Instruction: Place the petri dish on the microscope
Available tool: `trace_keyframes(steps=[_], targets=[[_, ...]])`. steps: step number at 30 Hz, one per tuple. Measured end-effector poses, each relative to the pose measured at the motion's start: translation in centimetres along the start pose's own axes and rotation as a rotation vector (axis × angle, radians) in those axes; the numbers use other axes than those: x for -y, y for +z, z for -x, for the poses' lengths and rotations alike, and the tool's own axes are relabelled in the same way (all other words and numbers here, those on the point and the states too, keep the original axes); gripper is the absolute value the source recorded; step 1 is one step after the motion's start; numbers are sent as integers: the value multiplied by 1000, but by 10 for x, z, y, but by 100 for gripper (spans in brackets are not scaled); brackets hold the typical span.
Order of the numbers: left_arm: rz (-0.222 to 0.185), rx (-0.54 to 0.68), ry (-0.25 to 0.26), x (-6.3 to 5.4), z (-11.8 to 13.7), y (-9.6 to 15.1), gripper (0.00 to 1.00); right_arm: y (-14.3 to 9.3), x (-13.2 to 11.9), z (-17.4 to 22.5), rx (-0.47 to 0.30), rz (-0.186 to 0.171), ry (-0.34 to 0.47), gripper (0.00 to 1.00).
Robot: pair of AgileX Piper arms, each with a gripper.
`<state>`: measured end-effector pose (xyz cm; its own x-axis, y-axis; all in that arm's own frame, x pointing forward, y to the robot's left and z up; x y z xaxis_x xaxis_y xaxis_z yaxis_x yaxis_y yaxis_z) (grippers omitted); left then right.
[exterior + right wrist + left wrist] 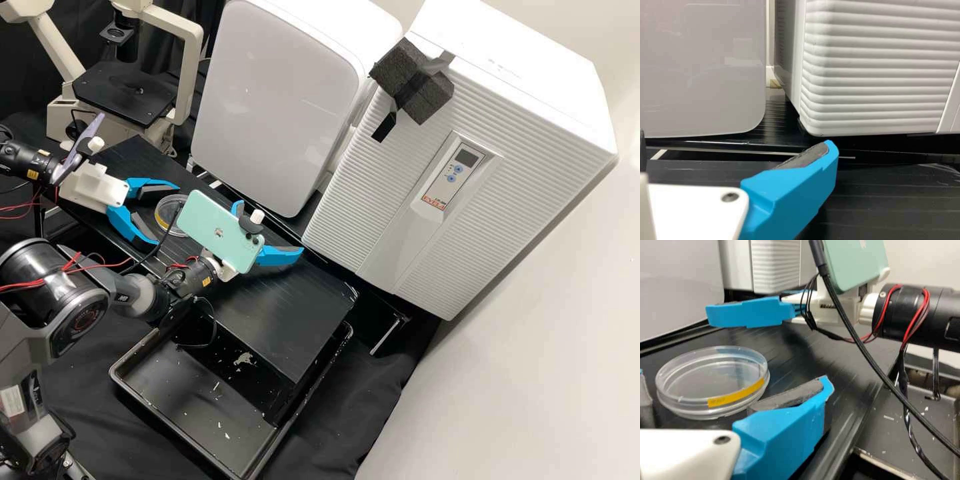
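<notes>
Had left gripper (pixel 168 214) spread wide, clear petri dish (pixel 715 377) flat on black bench (pixel 287 313) between its tips, and right gripper (pixel 268 229) wide nearby.

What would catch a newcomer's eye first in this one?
Probably the mint-green phone mounted above the right gripper, near the middle of the high view. Behind the bench, the big white ribbed cabinet stands out too, with a dark foam block on its upper edge. Then comes the clear petri dish with its yellow label, lying between the left gripper's open blue fingers.
</notes>
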<state>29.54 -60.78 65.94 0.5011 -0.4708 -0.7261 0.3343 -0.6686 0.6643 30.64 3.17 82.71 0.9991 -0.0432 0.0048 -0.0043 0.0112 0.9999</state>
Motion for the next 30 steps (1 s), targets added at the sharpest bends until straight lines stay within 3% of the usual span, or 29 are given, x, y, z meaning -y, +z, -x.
trace_keyframes(steps=[26, 27, 30], targets=[[-2, 0, 2, 2, -12, -5, 100, 0, 0, 0, 0, 0, 0, 100], [-7, -4, 5, 2, -12, -5, 0, 0, 0, 0, 0, 0, 0, 100], [-15, -20, 13, 3, -13, -7, 0, 0, 0, 0, 0, 0, 0, 100]])
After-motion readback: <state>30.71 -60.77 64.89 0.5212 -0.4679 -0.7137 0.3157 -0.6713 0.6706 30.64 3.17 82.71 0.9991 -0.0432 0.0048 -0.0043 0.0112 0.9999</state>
